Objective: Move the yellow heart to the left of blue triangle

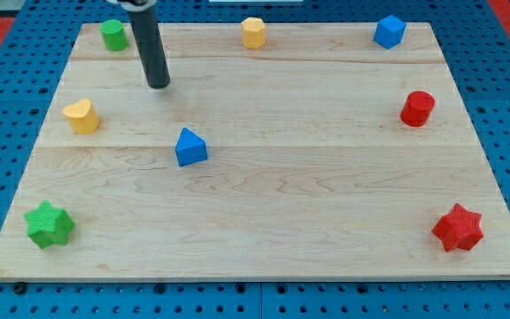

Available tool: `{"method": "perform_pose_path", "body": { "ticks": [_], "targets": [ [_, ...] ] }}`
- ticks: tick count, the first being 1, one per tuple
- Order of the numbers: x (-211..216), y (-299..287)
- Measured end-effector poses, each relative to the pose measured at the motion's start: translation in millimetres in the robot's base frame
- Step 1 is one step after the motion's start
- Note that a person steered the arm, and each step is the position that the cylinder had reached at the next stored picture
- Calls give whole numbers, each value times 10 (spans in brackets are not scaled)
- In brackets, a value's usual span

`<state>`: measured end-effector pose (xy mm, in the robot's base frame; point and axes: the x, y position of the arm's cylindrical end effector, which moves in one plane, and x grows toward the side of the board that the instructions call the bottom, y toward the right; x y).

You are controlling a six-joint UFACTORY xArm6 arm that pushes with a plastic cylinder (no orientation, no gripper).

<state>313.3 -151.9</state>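
The yellow heart (81, 116) lies near the board's left edge, a little above mid-height. The blue triangle (189, 147) sits to its right and slightly lower, left of the board's centre. My tip (158, 85) is on the board in the upper left part, above and between the two blocks. It is up and to the right of the yellow heart and up and to the left of the blue triangle, touching neither.
A green cylinder (113, 35) stands at the top left, a yellow hexagon (253, 32) at top centre, a blue cube (390, 31) at top right. A red cylinder (417, 108) is at the right, a red star (458, 228) at bottom right, a green star (49, 224) at bottom left.
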Motion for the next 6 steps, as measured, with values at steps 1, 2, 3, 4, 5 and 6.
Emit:
{"method": "perform_pose_path", "body": {
  "ticks": [1, 2, 3, 4, 5, 6],
  "targets": [
    [-125, -504],
    [-41, -1017],
    [378, -1216],
    [764, -1074],
    [830, -750],
    [943, -670]
  ]
}}
